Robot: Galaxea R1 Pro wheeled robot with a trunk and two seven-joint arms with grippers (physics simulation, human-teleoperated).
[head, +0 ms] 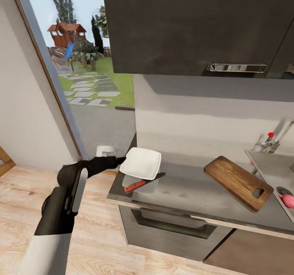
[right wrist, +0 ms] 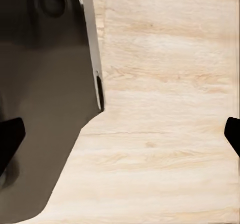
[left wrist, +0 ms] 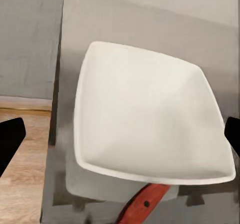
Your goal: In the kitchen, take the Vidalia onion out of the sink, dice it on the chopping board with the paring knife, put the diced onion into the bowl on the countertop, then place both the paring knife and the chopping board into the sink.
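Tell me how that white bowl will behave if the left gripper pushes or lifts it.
The bowl looks shallow, rigid and glossy, so it would probably slide rather than tip. It appears to sit partly over the knife, so it may rock. It lies near the countertop's left end; a leftward push could send it off. The left gripper is open, fingertips flanking it.

**Left arm out, both sets of fingers spread**

My left arm [head: 61, 209] reaches forward and up from the lower left of the head view, white forearm, black wrist, left gripper [head: 118, 160] at its tip. On the left wrist camera its dark fingertips [left wrist: 11, 139] stand wide apart. On the right wrist camera I see the right gripper [right wrist: 120, 134] spread too, pointing down
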